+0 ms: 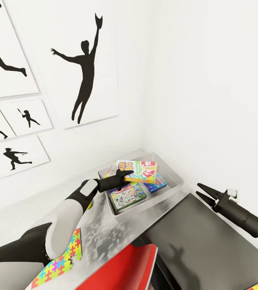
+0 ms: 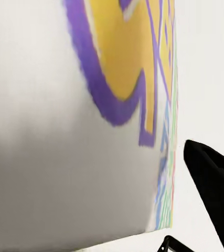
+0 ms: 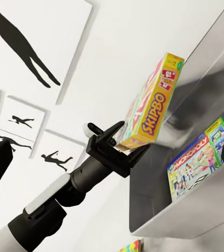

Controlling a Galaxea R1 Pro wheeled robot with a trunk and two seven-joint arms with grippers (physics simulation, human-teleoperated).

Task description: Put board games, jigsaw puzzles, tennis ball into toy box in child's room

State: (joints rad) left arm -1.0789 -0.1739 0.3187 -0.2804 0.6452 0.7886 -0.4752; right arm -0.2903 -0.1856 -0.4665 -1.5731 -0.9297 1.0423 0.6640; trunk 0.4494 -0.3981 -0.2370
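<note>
**A:** Where do we stand, and what is in front of us?

**B:** We face a corner of white walls hung with black baseball-player silhouette pictures (image 1: 86, 68). Below them runs the marbled table (image 1: 100, 237), and on its far end sits the pale grey toy box (image 1: 173, 177).

**A:** What is our left gripper (image 1: 125, 176) doing?

**B:** It reaches over the toy box, its fingers open at an edge of the Skip-Bo box (image 1: 139, 168). From the right wrist view we see that box (image 3: 151, 107) let go, tilted above the tray, clear of the tray floor.

**A:** What already lies in the toy box?

**B:** The Monopoly box (image 1: 127, 196) lies flat inside, towards the near end. A blue-edged box (image 1: 156, 182) lies beside it, partly under the Skip-Bo box.

**A:** And our right gripper (image 1: 203, 192)?

**B:** It hangs over the lower dark grey cabinet (image 1: 209, 241), well apart from the toy box. Its two fingers are spread and hold nothing.

**A:** Anything else nearby?

**B:** A jigsaw puzzle (image 1: 62, 262) lies flat on the near end of the table, partly under our left arm. A red surface (image 1: 121, 268) shows just beside it.
</note>
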